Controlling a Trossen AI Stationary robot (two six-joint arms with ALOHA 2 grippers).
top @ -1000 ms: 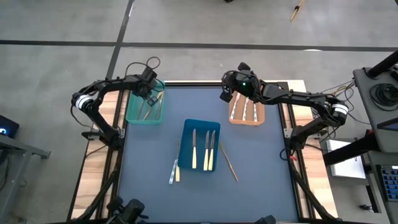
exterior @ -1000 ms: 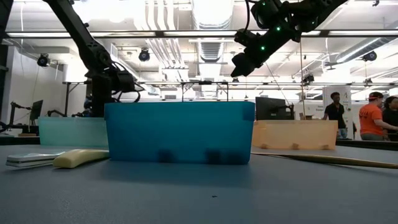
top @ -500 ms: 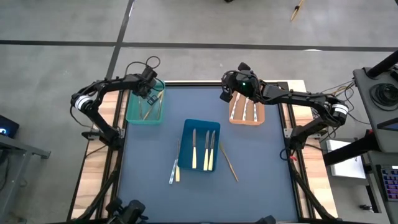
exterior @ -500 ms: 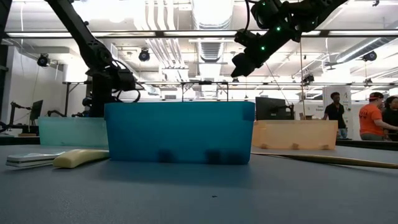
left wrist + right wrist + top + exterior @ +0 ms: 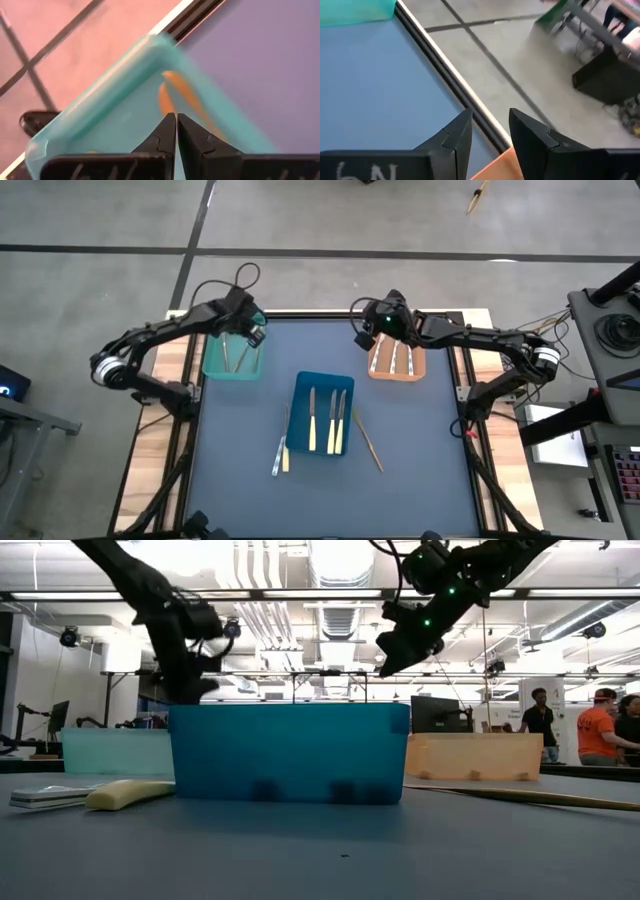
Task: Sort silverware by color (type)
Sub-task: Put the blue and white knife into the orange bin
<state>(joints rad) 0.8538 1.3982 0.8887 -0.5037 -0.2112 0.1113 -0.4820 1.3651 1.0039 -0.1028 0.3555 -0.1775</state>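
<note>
My left gripper hangs shut and empty above the right edge of the teal tray, in which gold-handled silverware lies flat. My right gripper stands open and empty high above the table, just left of the orange tray, which holds silvery utensils. The blue tray at the middle holds cream-handled pieces. A silvery piece and a cream piece lie on the mat to its near left. To its right lies a gold one.
The mat's far middle, between the teal and orange trays, is bare, and so is its near part. In the low view the blue tray's wall stands in front, with the loose cream handle to its left. People stand in the room far behind.
My left gripper has risen from inside the teal tray to well above its rim, staying shut, and its arm has swung outward toward the table's left. My right gripper has turned a little about its wrist and kept its place.
</note>
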